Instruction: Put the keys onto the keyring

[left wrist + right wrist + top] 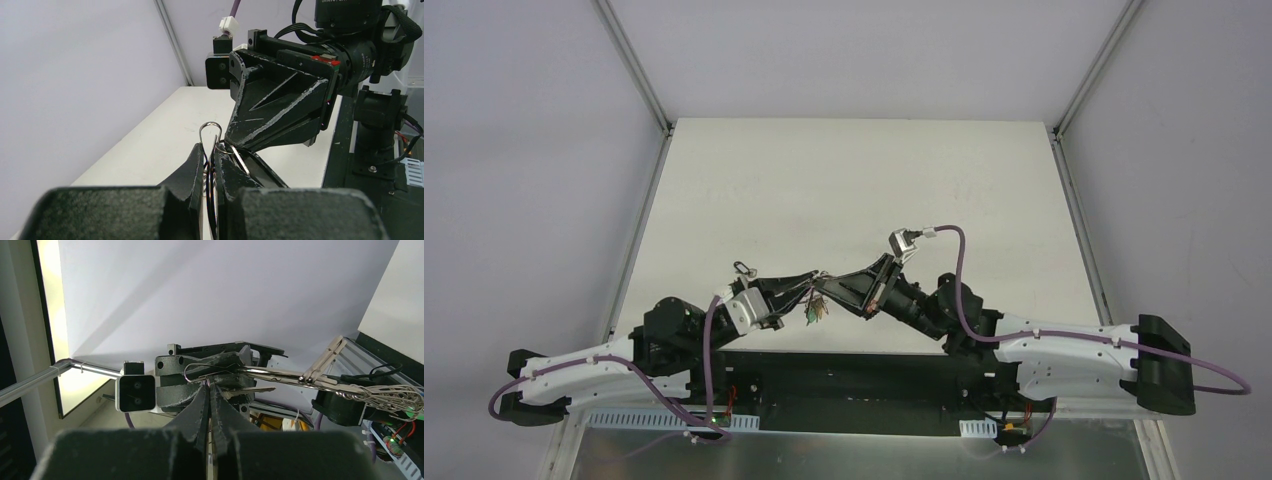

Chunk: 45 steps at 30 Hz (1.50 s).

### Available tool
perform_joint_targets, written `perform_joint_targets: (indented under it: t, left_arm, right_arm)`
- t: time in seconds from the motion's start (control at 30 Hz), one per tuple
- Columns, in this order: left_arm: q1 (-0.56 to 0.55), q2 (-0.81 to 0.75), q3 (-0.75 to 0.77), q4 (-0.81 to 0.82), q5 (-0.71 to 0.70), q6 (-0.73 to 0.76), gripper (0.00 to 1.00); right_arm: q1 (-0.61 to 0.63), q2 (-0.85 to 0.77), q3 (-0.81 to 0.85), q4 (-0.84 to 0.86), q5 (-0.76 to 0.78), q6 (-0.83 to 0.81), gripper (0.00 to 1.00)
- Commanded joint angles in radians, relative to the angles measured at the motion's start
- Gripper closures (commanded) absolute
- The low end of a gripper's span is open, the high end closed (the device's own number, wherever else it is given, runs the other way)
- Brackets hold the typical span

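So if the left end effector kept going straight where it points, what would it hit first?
Probably the right end effector, right ahead, tips almost touching the left end effector at the keyring; exact gap unclear.

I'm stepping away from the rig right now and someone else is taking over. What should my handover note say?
Left hand: shut on the keyring, held above the table.
Right hand: shut on what looks like a silver key, tip to tip with the left.
Coloured-cap keys hang below the hands.
Done: ring and key brought together.
Left: key not visibly on the ring yet; its head colour is hidden.
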Motion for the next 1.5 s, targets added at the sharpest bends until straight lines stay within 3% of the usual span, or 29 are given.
perform_joint_targets:
  t: [0.0, 1.1, 1.47]
  left_arm:
    - [-0.004, 0.019, -0.001, 0.037, 0.057, -0.038, 1.0]
    - [-0.005, 0.055, -0.017, 0.031, 0.035, -0.086, 1.0]
    - [-0.004, 0.043, 0.003, -0.021, 0.025, -0.107, 1.0]
  right_arm:
    - [-0.008, -0.045, 0.071, 0.038, 0.009, -0.07, 1.0]
    - [0.005, -0.006, 0.396, -0.128, -0.136, -0.275, 1.0]
    - [0.026, -0.031, 0.369, -0.148, -0.1, -0.293, 1.0]
